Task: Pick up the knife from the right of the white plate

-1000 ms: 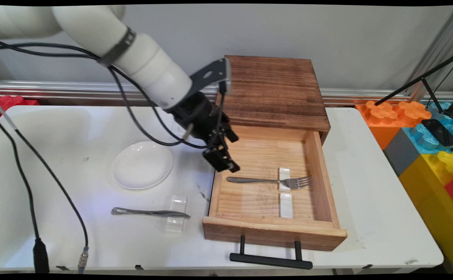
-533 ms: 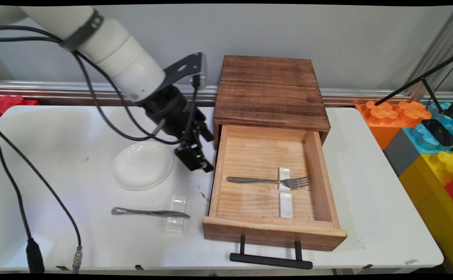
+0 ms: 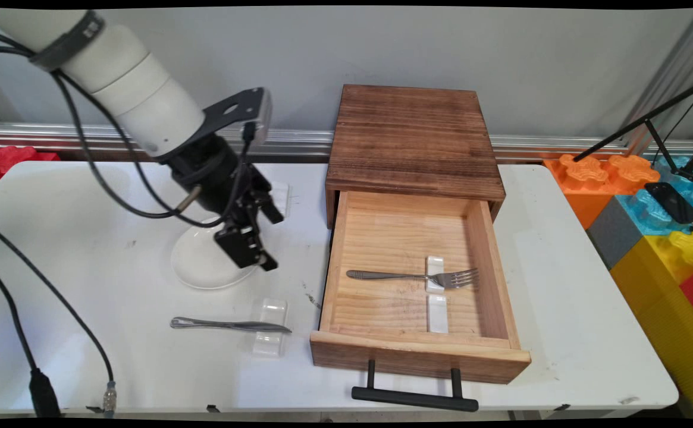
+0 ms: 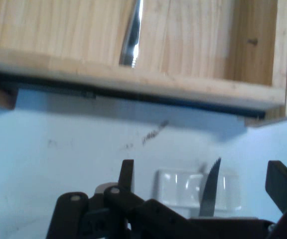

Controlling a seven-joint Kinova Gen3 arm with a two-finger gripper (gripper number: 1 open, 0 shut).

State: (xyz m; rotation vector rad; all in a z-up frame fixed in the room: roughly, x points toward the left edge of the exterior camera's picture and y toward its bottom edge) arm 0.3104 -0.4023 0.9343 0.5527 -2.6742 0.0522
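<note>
Gripper: the black two-finger gripper (image 3: pixel 250 257) hangs above the table's left half, over the right edge of the white plate (image 3: pixel 203 264). In the hand view its two fingers (image 4: pixel 127 174) stand wide apart, with nothing between them.
Plate: a shallow white plate rests on the white table (image 3: pixel 560 297), left of the drawer; the gripper hides part of its right side in the main view.
Knife: a metal knife (image 3: pixel 227 325) lies on the table nearer the camera than the plate, its blade across a clear rest (image 3: pixel 270 327). In the hand view the serrated blade tip (image 4: pixel 211 186) lies on the clear rest (image 4: pixel 183 186), between the spread fingers.
Drawer: a light wooden drawer (image 3: pixel 405 351) stands pulled out from a dark wooden cabinet (image 3: pixel 414 137); a black bar handle (image 3: pixel 414 398) is on its front.
Fork: a metal fork (image 3: pixel 411 276) lies inside the drawer, its neck resting on a white rest (image 3: pixel 436 297), tines to the right.
Hand view, drawer: the drawer's side wall (image 4: pixel 133 79) crosses the upper part, with the fork's handle (image 4: pixel 132 40) visible beyond it.
Surroundings: coloured foam blocks (image 3: pixel 661 226) stand beside the table's right end.
</note>
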